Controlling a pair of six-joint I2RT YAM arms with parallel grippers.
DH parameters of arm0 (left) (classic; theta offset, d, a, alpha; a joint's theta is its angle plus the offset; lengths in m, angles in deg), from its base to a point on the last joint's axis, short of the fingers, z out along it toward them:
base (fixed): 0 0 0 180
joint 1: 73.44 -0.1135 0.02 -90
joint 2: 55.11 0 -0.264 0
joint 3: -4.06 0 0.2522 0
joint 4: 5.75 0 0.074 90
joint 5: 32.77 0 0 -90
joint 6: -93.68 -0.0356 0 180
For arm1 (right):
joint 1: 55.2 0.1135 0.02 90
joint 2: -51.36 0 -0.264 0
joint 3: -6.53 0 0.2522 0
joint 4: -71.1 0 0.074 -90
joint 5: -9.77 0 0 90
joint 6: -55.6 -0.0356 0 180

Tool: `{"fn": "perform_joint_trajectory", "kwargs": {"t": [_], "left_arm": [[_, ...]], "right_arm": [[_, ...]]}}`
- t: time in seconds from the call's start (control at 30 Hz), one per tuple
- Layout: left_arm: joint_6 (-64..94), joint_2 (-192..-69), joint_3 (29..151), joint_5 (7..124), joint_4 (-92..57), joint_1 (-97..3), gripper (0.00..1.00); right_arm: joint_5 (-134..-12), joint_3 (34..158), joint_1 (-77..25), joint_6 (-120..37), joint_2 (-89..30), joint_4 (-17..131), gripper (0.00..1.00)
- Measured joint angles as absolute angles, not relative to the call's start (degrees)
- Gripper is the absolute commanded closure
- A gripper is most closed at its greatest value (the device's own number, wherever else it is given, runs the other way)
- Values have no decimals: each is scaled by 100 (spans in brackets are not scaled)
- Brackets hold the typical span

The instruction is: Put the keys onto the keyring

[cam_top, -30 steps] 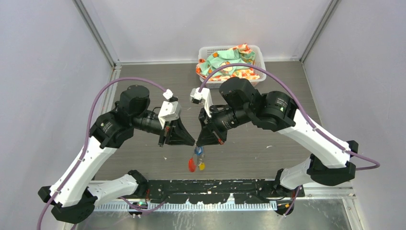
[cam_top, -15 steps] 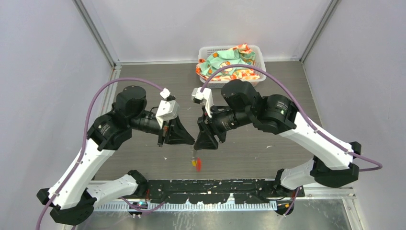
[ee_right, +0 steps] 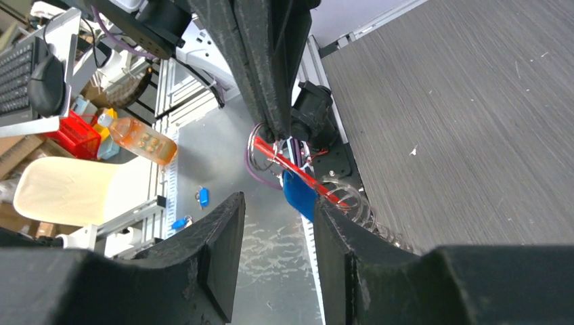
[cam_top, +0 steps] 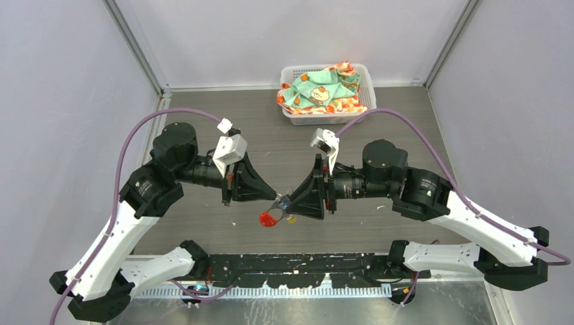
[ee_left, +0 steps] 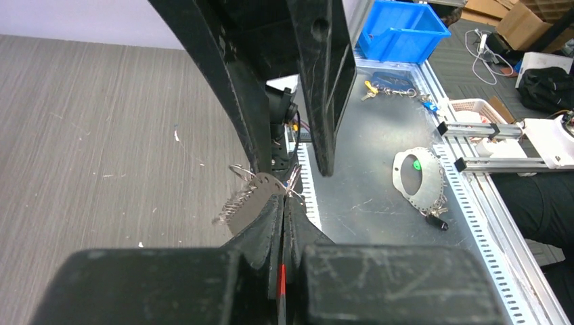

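Above the near middle of the table (cam_top: 379, 128), the left gripper (cam_top: 274, 198) is pinched tight on the red-tagged keyring (cam_top: 269, 219), which hangs off its tips. The right gripper (cam_top: 292, 204) faces it tip to tip, jaws partly spread and holding nothing. A blue-tagged key (ee_right: 298, 193) and a yellow-tagged key (cam_top: 291, 218) hang in the same bunch; whether they are threaded on cannot be told.

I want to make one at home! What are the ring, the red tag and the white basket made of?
Ring: looks like metal, because it is a flat grey plate with small shiny wire loops.
Red tag: probably plastic, because it is smooth, flat and evenly bright red.
Basket: probably plastic too, because it is matte white with rows of small slots in its walls.
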State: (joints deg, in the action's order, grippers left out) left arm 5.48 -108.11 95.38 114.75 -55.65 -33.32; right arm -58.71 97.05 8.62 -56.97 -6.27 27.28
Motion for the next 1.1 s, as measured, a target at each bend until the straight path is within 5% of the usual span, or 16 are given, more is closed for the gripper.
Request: {"fn": "perform_joint_trajectory", "kwargs": {"t": [0.57, 0.87, 1.1], "left_arm": [[670, -10695, 9479, 11243, -5443, -3332, 100], [644, -10671, 9466, 11075, -5447, -3332, 100], [474, -10671, 9431, 10950, -5469, -3332, 100]], "right_arm": [[-5805, 9198, 862, -6184, -769, 3678, 66], [-5812, 8745, 862, -6398, -596, 3847, 81], [-5810, 8741, 862, -6442, -566, 3761, 81]]}}
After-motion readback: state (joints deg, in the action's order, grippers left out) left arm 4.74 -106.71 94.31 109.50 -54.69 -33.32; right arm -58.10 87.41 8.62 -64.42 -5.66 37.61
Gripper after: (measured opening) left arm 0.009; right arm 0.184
